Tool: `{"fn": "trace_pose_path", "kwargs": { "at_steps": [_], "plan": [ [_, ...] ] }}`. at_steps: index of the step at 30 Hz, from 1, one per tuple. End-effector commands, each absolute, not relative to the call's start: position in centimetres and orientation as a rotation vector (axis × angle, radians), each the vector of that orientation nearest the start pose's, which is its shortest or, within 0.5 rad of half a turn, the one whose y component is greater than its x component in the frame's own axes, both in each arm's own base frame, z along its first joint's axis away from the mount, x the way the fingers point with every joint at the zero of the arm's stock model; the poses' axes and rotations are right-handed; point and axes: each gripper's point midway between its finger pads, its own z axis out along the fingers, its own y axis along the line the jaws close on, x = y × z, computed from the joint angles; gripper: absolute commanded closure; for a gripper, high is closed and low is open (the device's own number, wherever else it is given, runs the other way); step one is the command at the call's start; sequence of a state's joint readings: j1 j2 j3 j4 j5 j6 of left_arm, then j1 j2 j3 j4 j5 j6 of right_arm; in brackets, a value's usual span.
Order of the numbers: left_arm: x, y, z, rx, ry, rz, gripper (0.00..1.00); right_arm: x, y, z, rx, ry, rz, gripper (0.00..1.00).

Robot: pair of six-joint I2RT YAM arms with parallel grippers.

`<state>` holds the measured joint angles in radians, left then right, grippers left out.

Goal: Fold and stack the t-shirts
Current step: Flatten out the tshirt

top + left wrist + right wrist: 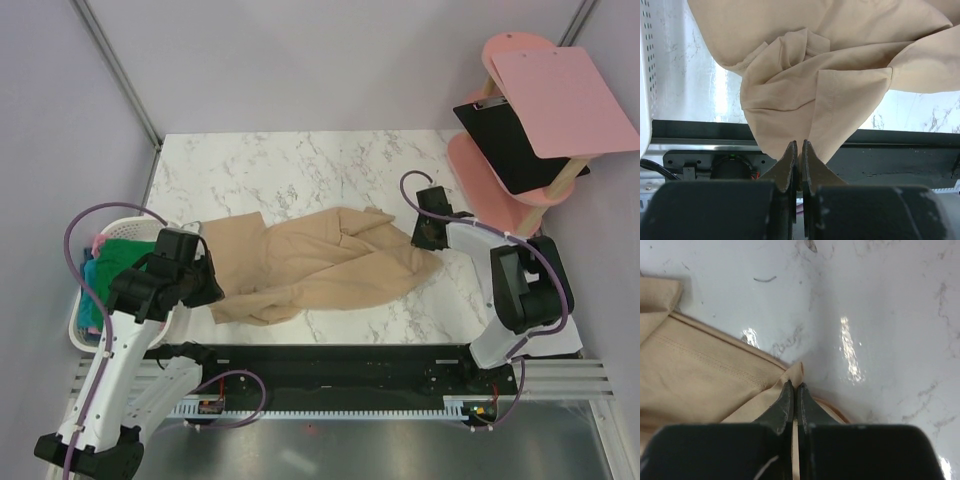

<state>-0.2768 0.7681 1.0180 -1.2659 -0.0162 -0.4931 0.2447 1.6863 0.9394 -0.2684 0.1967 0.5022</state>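
Observation:
A large pair of tan trousers lies crumpled across the marble table (300, 170). My left gripper (210, 283) is shut on its left end, and in the left wrist view the cloth (805, 75) hangs bunched from the closed jaws (799, 145) over the table's front rail. My right gripper (428, 238) is shut on the trousers' right corner, and a small peak of tan cloth (700, 375) sticks out between the fingertips (794, 386) just above the table. Green (125, 255), teal (92, 300) and pink (97, 240) t-shirts sit in the basket.
The white slatted laundry basket (135, 218) stands at the table's left edge beside my left arm. A pink stand at the back right holds a pink clipboard (560, 100) and a black one (510, 145). A black rail (330, 360) runs along the near edge.

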Motion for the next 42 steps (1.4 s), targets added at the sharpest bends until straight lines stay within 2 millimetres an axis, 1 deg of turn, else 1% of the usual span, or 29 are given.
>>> {"fn": "trace_pose_path", "kwargs": {
  "at_steps": [1, 2, 3, 4, 6, 9, 12, 17, 20, 22, 25, 29, 30, 32, 35, 38, 42],
  "plan": [
    [15.4, -5.8, 18.8, -0.298, 2.562, -0.248, 0.98, 35.3, 6.5, 5.8, 0.417, 2.460, 0.009, 1.00],
    [15.5, -5.7, 18.9, -0.298, 2.562, -0.241, 0.98, 35.5, 6.1, 6.9, 0.425, 2.431, -0.009, 1.00],
    [15.7, -5.6, 19.0, -0.302, 2.558, -0.233, 0.98, 35.2, 5.8, 7.5, 0.428, 2.421, -0.023, 1.00],
    [16.0, -5.5, 19.1, -0.302, 2.549, -0.219, 0.98, 35.2, 5.6, 9.2, 0.430, 2.378, -0.018, 1.00],
    [16.4, -5.2, 19.1, -0.302, 2.552, -0.189, 0.98, 35.1, 5.0, 11.5, 0.440, 2.322, -0.030, 0.99],
    [17.4, -4.8, 18.9, -0.302, 2.554, -0.139, 0.98, 34.9, 4.6, 13.4, 0.437, 2.279, -0.035, 0.97],
    [18.3, -5.1, 18.8, -0.289, 2.553, -0.141, 0.98, 34.6, 4.6, 13.8, 0.433, 2.273, -0.030, 0.97],
    [19.3, -5.4, 19.0, -0.276, 2.539, -0.147, 0.98, 34.2, 5.0, 12.7, 0.410, 2.299, -0.002, 0.99],
    [19.6, -5.4, 18.7, -0.263, 2.549, -0.143, 0.98, 33.9, 5.5, 11.4, 0.388, 2.336, 0.019, 0.97],
    [19.6, -5.5, 18.6, -0.259, 2.551, -0.142, 0.98, 33.7, 5.8, 10.1, 0.379, 2.374, 0.026, 0.96],
    [19.7, -5.5, 18.5, -0.255, 2.552, -0.143, 0.98, 33.3, 6.1, 8.7, 0.367, 2.415, 0.039, 0.94],
    [19.6, -5.5, 18.3, -0.251, 2.556, -0.142, 0.98, 33.2, 6.7, 7.4, 0.351, 2.443, 0.068, 0.93],
    [19.7, -5.6, 18.3, -0.250, 2.556, -0.144, 0.98, 33.1, 6.7, 6.9, 0.352, 2.456, 0.065, 0.95],
    [19.7, -5.6, 18.1, -0.248, 2.557, -0.146, 0.98, 32.9, 6.9, 6.1, 0.351, 2.478, 0.067, 0.95],
    [19.6, -5.6, 17.9, -0.245, 2.562, -0.145, 0.98, 32.8, 7.1, 5.4, 0.340, 2.499, 0.082, 0.94],
    [19.7, -5.7, 17.7, -0.244, 2.563, -0.150, 0.98, 32.7, 7.1, 5.0, 0.342, 2.504, 0.082, 0.94],
    [19.7, -5.8, 17.5, -0.242, 2.567, -0.155, 0.98, 32.7, 7.2, 5.0, 0.337, 2.501, 0.088, 0.94]
  ]
}}
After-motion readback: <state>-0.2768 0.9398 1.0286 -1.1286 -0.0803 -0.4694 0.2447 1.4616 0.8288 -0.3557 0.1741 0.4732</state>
